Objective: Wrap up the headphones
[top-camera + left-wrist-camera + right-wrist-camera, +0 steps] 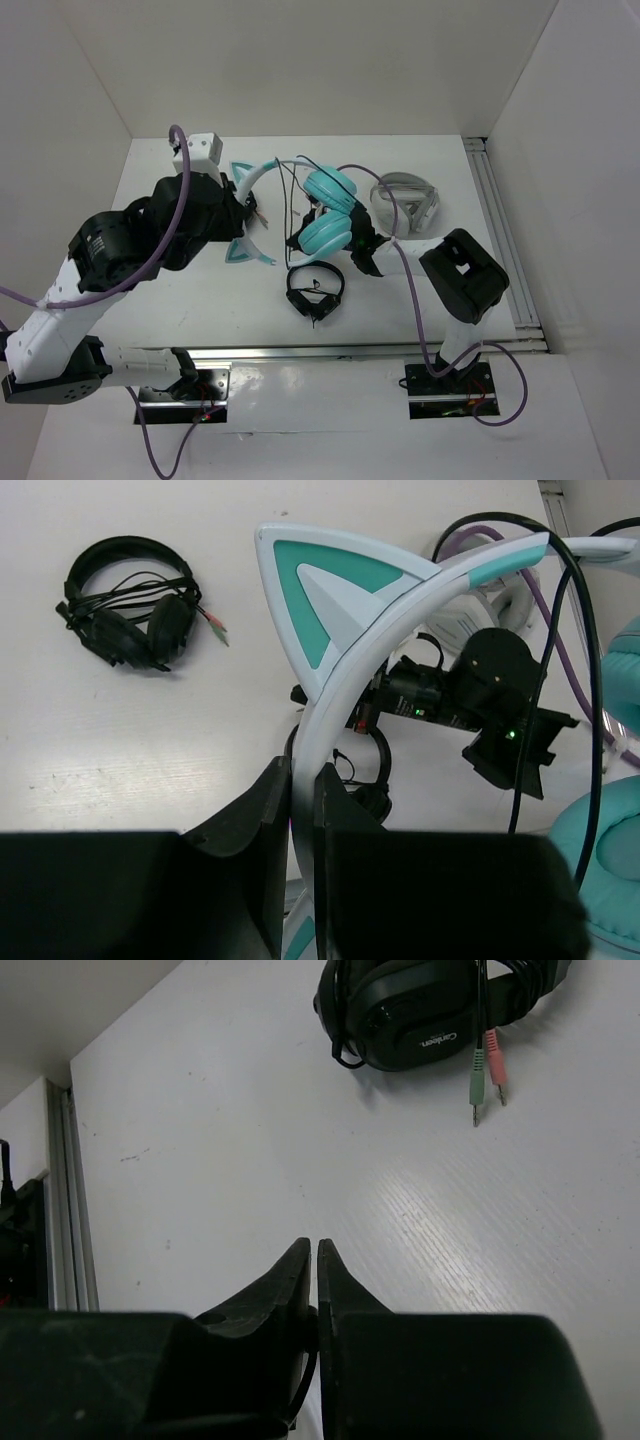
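teal headphones [325, 232] are clamped by the headband [400, 600] in your left hand [303, 780]; your right hand [316, 1255] is pinched shut, seemingly on the cable [595, 700]. tug too hard and the headband could slip.

Black headset [320, 304]; grey-white headset [420, 208] behind.

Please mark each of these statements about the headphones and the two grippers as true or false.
1. The left gripper is clamped on the headband of the teal headphones. True.
2. The small black headphones hang from the right gripper. False: they lie on the table, apart from it.
3. The right gripper's fingers are spread wide. False: they are closed together.
4. The small black headphones carry a green plug and a pink plug. True.
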### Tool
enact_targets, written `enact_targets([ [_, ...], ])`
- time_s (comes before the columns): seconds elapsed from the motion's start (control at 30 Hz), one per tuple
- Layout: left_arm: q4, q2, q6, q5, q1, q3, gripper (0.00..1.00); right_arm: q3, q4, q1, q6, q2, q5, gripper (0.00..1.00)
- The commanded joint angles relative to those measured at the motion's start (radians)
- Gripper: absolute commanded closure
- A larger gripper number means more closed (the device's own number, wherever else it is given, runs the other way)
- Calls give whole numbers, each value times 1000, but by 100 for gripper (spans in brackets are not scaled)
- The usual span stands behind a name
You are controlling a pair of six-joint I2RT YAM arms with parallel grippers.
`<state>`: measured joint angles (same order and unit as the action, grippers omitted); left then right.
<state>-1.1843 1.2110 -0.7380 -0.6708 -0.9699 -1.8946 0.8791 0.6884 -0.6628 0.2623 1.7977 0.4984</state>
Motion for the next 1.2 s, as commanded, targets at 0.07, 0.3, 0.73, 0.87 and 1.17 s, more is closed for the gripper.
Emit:
enact_targets([
  [0.07,86,-21,-97,-64,17,-37,100,-6,98,5,11,5,15,85],
  [0.3,95,-31,-118,-64,57,-15,100,-15,99,14,29,5,48,79],
  [0.73,104,-51,-118,-42,105,6,100,-15,109,14,40,23,66,78],
  [0.87,104,-61,-118,-42,123,17,100,-25,122,14,49,23,77,78],
  [1.17,114,-70,-118,-15,165,26,100,-45,125,14,49,32,86,75],
])
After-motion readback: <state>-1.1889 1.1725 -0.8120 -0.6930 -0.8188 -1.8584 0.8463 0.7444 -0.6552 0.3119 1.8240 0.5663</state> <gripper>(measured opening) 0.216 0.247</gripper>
